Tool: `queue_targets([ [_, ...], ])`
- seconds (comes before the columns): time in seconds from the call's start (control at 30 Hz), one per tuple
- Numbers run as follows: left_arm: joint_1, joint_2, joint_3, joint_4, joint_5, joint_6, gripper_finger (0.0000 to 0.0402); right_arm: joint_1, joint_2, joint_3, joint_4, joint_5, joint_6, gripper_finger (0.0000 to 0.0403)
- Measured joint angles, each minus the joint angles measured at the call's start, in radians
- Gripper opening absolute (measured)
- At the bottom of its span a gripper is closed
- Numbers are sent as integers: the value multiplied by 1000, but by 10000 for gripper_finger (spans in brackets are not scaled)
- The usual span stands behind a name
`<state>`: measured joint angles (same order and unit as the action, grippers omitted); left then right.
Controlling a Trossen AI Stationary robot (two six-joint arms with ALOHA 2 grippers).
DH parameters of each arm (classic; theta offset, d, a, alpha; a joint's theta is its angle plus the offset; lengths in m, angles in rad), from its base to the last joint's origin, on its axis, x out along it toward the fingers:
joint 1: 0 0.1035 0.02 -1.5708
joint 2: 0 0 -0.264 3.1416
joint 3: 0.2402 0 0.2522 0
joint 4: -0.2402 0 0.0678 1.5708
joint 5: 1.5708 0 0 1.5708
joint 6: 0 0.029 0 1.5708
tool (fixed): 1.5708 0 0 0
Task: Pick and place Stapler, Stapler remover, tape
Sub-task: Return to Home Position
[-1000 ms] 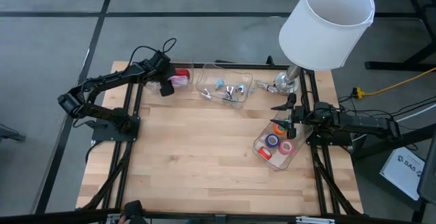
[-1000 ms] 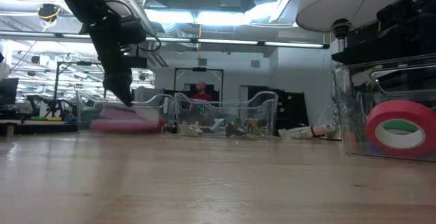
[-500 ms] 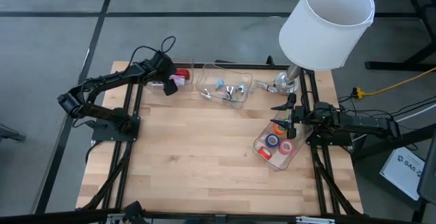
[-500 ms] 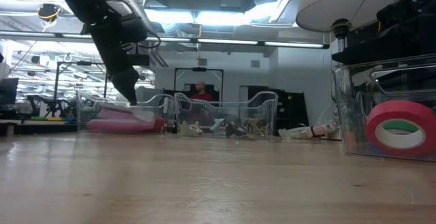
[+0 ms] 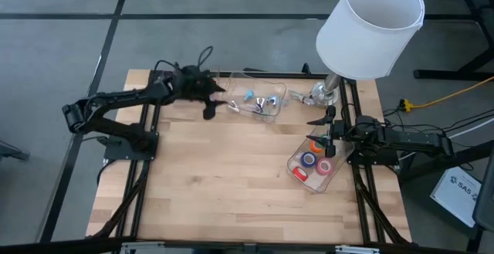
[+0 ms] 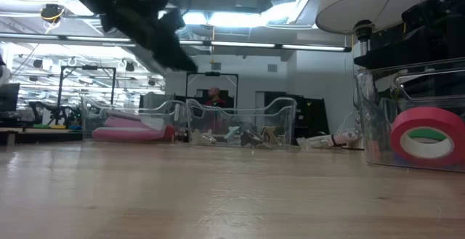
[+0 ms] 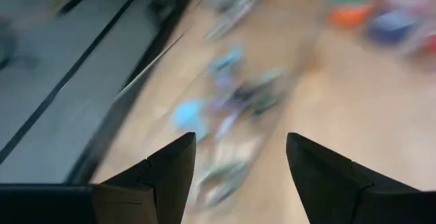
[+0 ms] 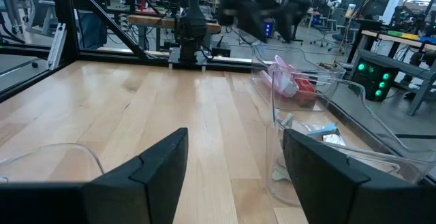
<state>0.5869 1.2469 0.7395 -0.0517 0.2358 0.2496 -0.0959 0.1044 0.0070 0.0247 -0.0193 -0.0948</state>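
Wooden desk, three clear bins on it. Left arm reaches across back-left corner. Left jaws hover above desk just beside middle bin, spread wide, holding nothing. Pink stapler lies in back-left bin, red stapler against it. Staple removers in middle bin. Tape rolls (orange, blue, pink, red) in right bin near desk's right edge. Right arm waits at right side, right jaws above that bin, parted, empty. White lamp at back-right corner.
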Motion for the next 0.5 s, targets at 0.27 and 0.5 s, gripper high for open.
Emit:
queue_targets([
  [0.27,-250,10,0,115,-22,-37,228,0,0,0,0,0,0,239],
  [0.5,-394,84,0,104,-95,-119,229,0,0,0,0,0,0,239],
])
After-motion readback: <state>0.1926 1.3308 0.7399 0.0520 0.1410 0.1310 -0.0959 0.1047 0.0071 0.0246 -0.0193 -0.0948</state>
